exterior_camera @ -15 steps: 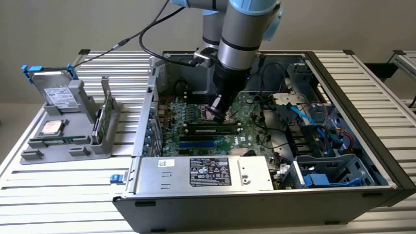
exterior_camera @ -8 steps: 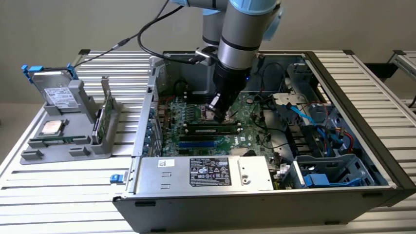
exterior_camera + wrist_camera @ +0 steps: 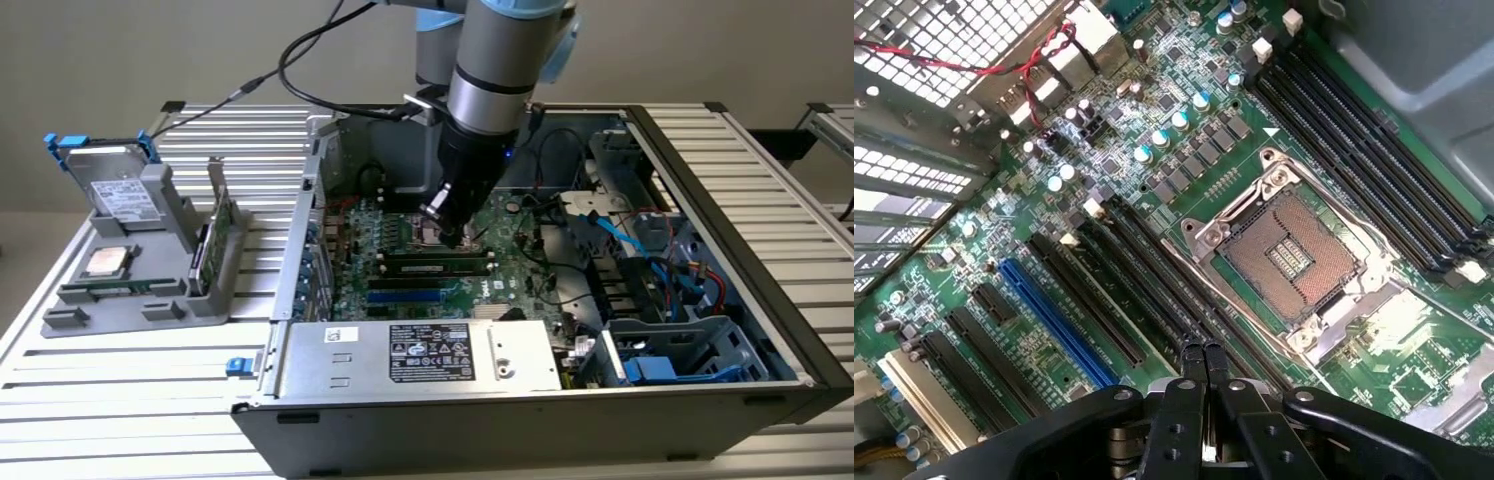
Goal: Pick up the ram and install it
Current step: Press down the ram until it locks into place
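The ram (image 3: 434,266), a narrow green stick with dark chips, stands on edge in a black slot on the motherboard (image 3: 400,235) inside the open computer case. My gripper (image 3: 449,222) hangs just above and behind it, at the end of the arm reaching down into the case. In the wrist view the gripper (image 3: 1204,352) is shut with its two black fingertips pressed together and nothing between them. It hovers over the long black slots (image 3: 1154,290) beside the empty CPU socket (image 3: 1289,255). Whether the fingertips touch the ram I cannot tell.
A grey parts holder (image 3: 67,320) at the exterior view's left carries a hard drive (image 3: 120,190), a CPU chip (image 3: 104,262) and a green card with a metal bracket (image 3: 211,240). The power supply (image 3: 427,355) fills the case's front. Cables and a drive cage (image 3: 667,350) crowd its right.
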Controlling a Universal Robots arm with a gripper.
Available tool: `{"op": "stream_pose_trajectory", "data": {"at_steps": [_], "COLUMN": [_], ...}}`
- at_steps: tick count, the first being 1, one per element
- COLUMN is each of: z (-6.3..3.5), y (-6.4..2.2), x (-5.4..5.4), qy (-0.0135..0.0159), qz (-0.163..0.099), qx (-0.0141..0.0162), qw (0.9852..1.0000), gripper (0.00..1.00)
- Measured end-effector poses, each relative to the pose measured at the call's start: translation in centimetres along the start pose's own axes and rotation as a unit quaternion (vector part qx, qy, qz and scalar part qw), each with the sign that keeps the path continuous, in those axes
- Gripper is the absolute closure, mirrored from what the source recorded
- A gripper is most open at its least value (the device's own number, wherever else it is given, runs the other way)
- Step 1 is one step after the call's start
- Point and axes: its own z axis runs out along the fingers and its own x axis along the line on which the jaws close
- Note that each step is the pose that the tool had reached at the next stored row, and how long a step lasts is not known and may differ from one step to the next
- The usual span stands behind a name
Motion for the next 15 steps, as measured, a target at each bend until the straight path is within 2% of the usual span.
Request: {"op": "stream_pose_trajectory", "data": {"at_steps": [4, 9, 11, 15], "z": [-0.17, -0.19, -0.19, -0.19], "y": [0.02, 0.02, 0.01, 0.02], "x": [0.02, 0.02, 0.02, 0.02], "qy": [0.0048, 0.0164, 0.0181, 0.0181], "qz": [0.009, 0.021, 0.028, 0.049], "qx": [0.0046, 0.0158, 0.0173, 0.0166], "qw": [0.9999, 0.9995, 0.9993, 0.9985], "gripper": [0.9, 0.9, 0.9, 0.9]}}
